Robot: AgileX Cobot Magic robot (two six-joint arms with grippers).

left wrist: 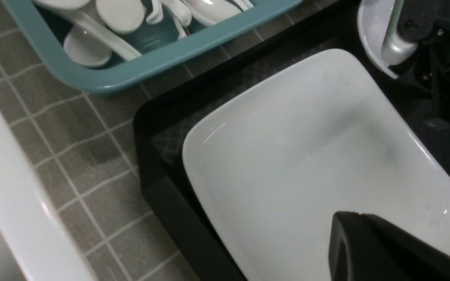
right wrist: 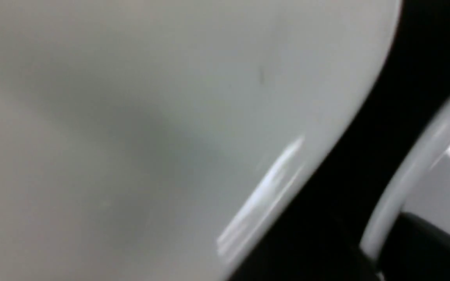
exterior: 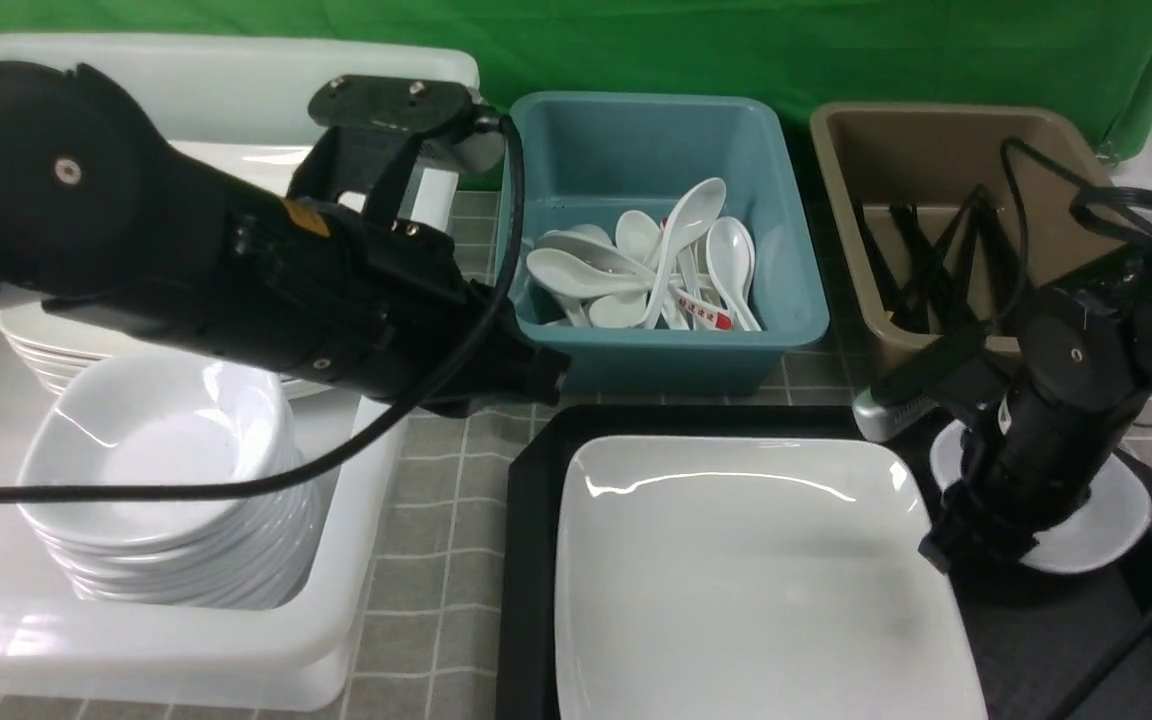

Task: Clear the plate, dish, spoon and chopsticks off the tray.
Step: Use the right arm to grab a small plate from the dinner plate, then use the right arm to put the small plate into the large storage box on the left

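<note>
The large white plate (exterior: 746, 570) (left wrist: 307, 156) (right wrist: 131, 136) lies flat on the black tray (exterior: 531, 520) (left wrist: 158, 156). The small white dish (exterior: 1096, 520) (left wrist: 369, 39) (right wrist: 416, 168) sits at the tray's back right. My right gripper (exterior: 946, 550) (right wrist: 377, 253) is down at the dish's left rim, closing on it, with one finger (right wrist: 424, 242) inside the dish. My left gripper (exterior: 548, 378) (left wrist: 352, 216) hangs shut and empty over the tray's back left corner. White spoons (exterior: 656, 265) lie in the teal tub, and black chopsticks (exterior: 921, 265) in the brown tub.
A white bin (exterior: 136, 660) on the left holds stacked dishes (exterior: 156, 470) and plates (exterior: 46, 350). The teal tub (exterior: 666, 350) and brown tub (exterior: 936, 150) stand behind the tray on the grey tiled table (exterior: 436, 500). The left arm's cable (exterior: 356, 440) crosses the bin.
</note>
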